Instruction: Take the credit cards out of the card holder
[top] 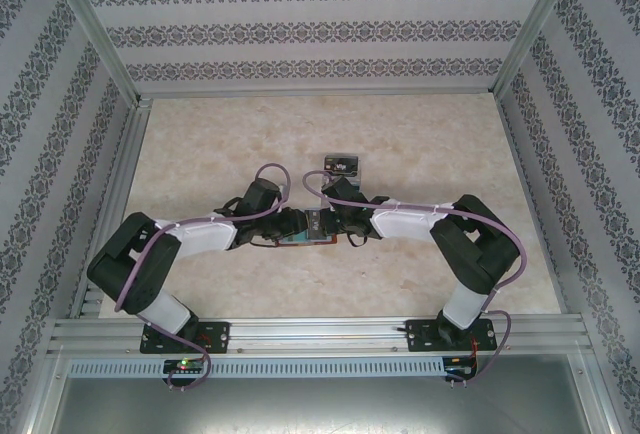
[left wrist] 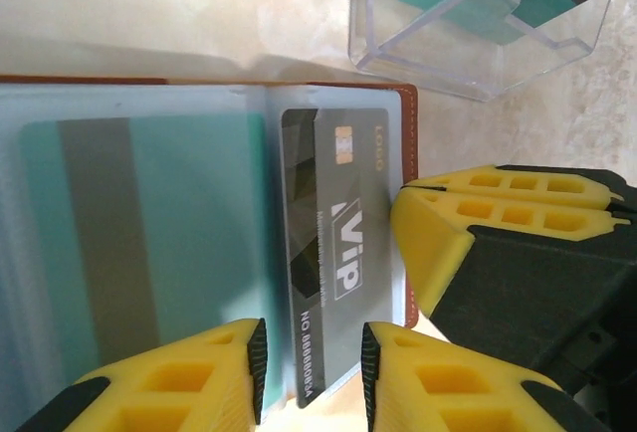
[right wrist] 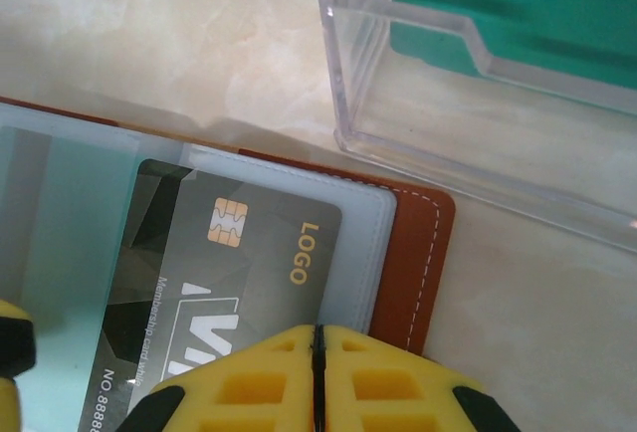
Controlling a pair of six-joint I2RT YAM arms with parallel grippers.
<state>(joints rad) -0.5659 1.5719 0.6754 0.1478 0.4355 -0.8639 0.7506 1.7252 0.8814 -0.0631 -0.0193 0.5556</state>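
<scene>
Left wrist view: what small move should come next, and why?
Probably close the left tool on the grey VIP card: it is open astride the card's end, while the shut right tool seems to pin the card holder.

on the grey card (right wrist: 229, 283) in the right pocket of the card holder (right wrist: 423, 253) i read "logo" in gold beside the chip, a big white "vip", small "membership card", and "no" with a run of eights.
</scene>
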